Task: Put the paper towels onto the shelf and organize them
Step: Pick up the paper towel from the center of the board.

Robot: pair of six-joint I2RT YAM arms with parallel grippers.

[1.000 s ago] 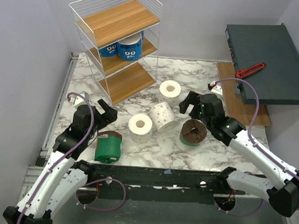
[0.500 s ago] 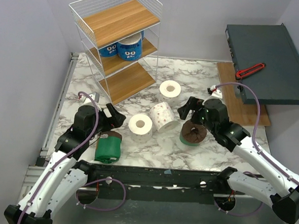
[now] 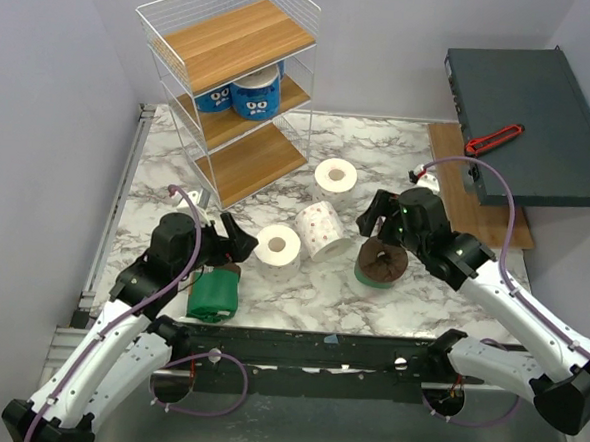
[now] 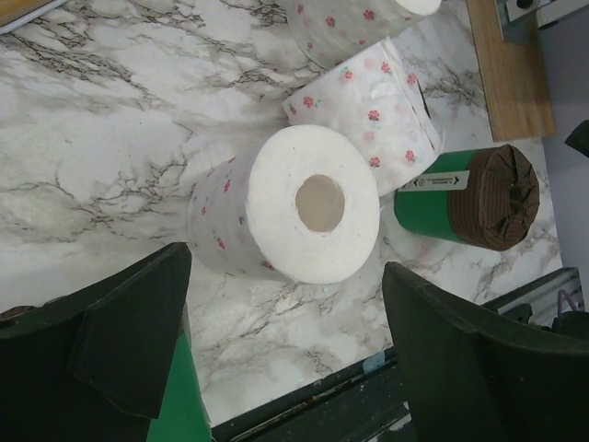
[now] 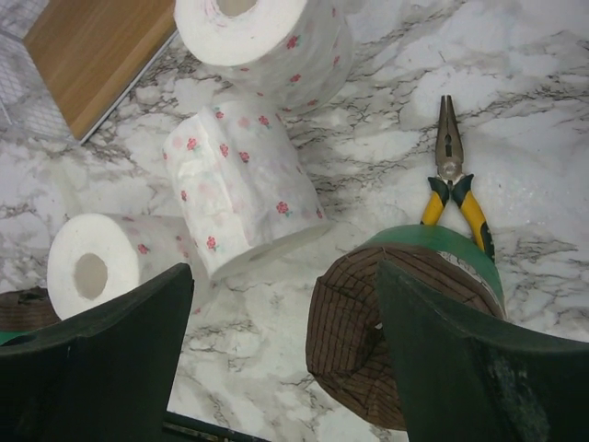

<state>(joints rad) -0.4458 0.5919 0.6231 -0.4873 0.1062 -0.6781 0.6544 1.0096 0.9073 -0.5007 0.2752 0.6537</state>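
Moving to the right and slightly back since a second ago, the left gripper [image 3: 236,241] is now hanging with its dark fingers [image 4: 138,341] spread wide, pinching nothing; the right gripper [image 3: 378,214] is shifting only slightly. Straight ahead of the left gripper, a fat white pink-speckled paper-towel roll [image 4: 313,203] is standing on end, hollow core up. Just behind and below it, a green-wrapped roll [image 3: 214,291] is lying on the grey-veined marble table [image 3: 380,146].

Right gripper's fingers are also standing apart, holding nothing. A second green-wrapped roll with a brown end [image 5: 396,313] is sitting right under its right finger, with yellow-handled pliers [image 5: 451,184] just beyond. Ahead and left, a tipped speckled roll [image 5: 239,193] is lying, and an upright speckled roll [image 5: 258,37] is standing farther out. Well beyond both grippers, the tall white wire shelf with wooden boards [image 3: 231,37] is carrying two blue-wrapped rolls [image 3: 255,96] on its middle tier.
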